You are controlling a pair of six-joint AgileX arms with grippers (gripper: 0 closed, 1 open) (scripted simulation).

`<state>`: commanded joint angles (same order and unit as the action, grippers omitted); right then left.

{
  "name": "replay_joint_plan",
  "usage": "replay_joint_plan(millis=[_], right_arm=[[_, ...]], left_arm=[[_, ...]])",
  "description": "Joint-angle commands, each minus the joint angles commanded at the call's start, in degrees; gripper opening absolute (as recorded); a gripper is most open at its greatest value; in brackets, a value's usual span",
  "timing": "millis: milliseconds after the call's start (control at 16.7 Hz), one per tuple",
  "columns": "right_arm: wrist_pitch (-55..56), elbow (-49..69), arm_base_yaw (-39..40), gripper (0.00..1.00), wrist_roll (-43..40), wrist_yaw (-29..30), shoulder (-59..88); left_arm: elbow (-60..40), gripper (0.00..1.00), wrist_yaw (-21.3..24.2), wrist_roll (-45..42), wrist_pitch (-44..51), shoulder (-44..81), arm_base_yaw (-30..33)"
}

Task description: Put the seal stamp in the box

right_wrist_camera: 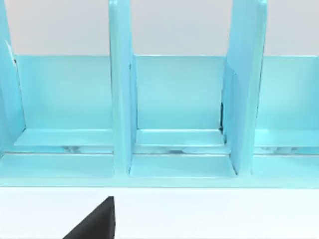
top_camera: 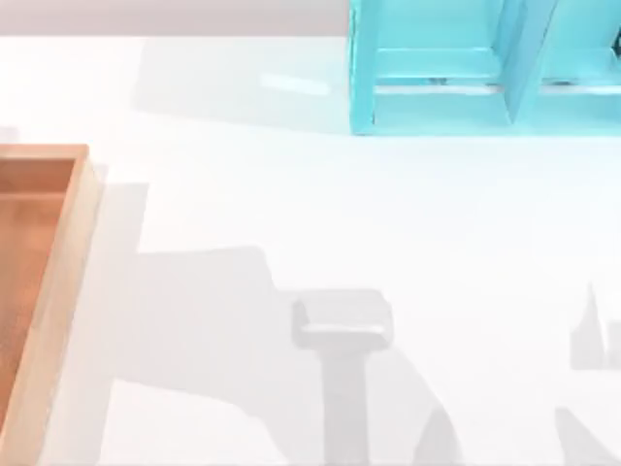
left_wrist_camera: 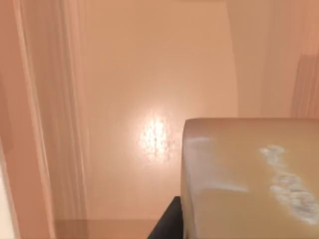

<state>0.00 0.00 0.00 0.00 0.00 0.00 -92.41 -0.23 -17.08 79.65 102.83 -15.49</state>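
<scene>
Stamp (left_wrist_camera: 249,179) sits tight against my left wrist camera, its tan face with whitish speckles turned up, over the orange-brown floor of the box (left_wrist_camera: 149,74). One dark finger (left_wrist_camera: 167,221) of my left gripper touches its side; whether the grip is closed I cannot tell. From above, the box (top_camera: 68,282) lies at the table's (top_camera: 340,214) left edge. My right arm faces the turquoise shelf (right_wrist_camera: 174,124).

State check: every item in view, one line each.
Tan-brown rectangular seal stamp: close to the left wrist camera, above the box floor; grasp not visible.
Shallow wooden box: at table's left edge, open-topped.
Turquoise shelf unit: upright at the back, compartments bare.
</scene>
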Motion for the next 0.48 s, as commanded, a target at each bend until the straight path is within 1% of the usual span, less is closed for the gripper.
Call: replay_joint_plan(millis=[180,480], right_arm=[[0.00,0.00,0.00,1.00,0.00,0.00,0.00],[0.00,0.00,0.00,1.00,0.00,0.00,0.00]], left_arm=[[2.29,0.00,0.02,-0.28,-2.31,0.15,0.15],[11.66,0.00,0.06,-0.23,-12.50,0.63,-0.32]])
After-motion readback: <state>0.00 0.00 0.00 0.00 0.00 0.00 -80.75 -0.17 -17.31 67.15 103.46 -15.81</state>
